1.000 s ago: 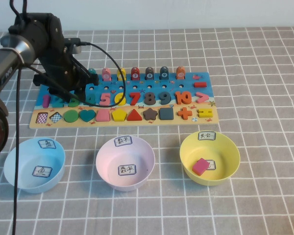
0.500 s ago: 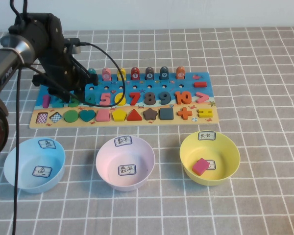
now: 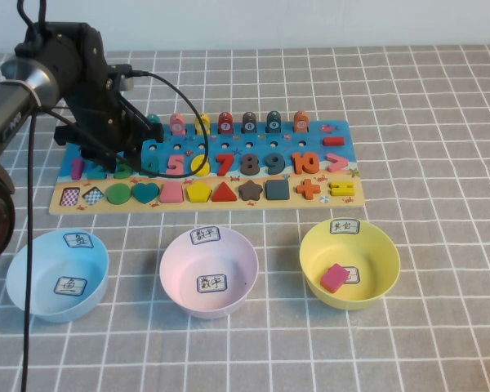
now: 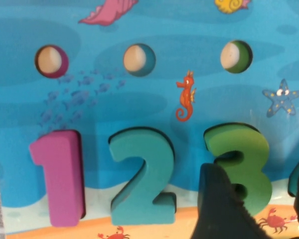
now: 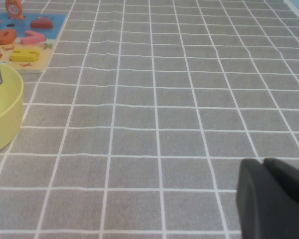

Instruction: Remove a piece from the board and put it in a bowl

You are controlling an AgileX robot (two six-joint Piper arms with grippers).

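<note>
Nothing has moved: left end effector (image 4: 254, 209) stays spread astride the piece (image 4: 241, 164) at the board's (image 3: 327, 198) left end. Pink bowl (image 3: 210, 272) empty; yellow bowl (image 3: 349, 261) holds a pink block (image 3: 335, 278). Right end effector (image 5: 274, 199), seen only in its wrist view, looks together.

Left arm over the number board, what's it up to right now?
The left gripper is down at the left end of the board, jaws open astride the green 3, which sits in its slot beside the teal 2; nothing lifted yet. The pink bowl in front is empty, while the yellow bowl holds a pink square. The right gripper is parked over bare tablecloth, fingers together.
</note>
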